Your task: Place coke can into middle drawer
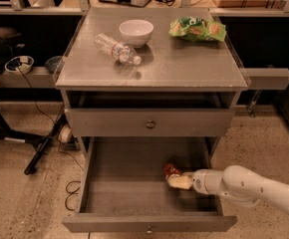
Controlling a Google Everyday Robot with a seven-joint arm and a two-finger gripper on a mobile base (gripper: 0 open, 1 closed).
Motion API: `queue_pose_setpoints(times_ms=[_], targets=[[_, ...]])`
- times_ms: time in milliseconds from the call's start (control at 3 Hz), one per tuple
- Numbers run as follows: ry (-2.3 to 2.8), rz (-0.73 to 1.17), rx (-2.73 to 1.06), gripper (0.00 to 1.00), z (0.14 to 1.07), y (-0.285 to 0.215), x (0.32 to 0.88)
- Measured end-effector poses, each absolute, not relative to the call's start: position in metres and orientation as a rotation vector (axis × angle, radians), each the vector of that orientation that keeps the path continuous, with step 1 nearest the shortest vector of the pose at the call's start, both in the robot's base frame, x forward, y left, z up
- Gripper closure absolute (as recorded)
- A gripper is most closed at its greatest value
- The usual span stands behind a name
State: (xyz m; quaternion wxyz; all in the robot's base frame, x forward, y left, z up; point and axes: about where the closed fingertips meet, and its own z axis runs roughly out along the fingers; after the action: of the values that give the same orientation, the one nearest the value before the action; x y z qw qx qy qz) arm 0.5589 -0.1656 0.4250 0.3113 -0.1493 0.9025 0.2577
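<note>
The middle drawer [114,193] is pulled fully out below the table [184,66]. The gripper [177,179] reaches into it from the right, low over the tray's right half. Its jaws are closed on the coke can [171,170] – the can is tilted and sits at their tip, inside the drawer. On the table: a white bowl [136,32], a clear bottle [117,49] lying on its side and a green bag [197,29]. The upper drawer [149,122] is closed.

White rounded arm [256,187], small dark dots [242,183], cream hand [178,181] at its tip
</note>
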Motion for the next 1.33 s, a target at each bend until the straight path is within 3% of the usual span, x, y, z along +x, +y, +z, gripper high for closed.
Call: queue_pose_setpoints(times_ms=[667,1000,1333], targets=[[2.387,0.679,-0.394,0.6,0.4235,-0.1658,0.5588],[2.387,0.679,-0.394,0.37,0.4234,-0.1657,0.5588],[2.387,0.679,-0.394,0.06,0.4234,-0.1657,0.5588]])
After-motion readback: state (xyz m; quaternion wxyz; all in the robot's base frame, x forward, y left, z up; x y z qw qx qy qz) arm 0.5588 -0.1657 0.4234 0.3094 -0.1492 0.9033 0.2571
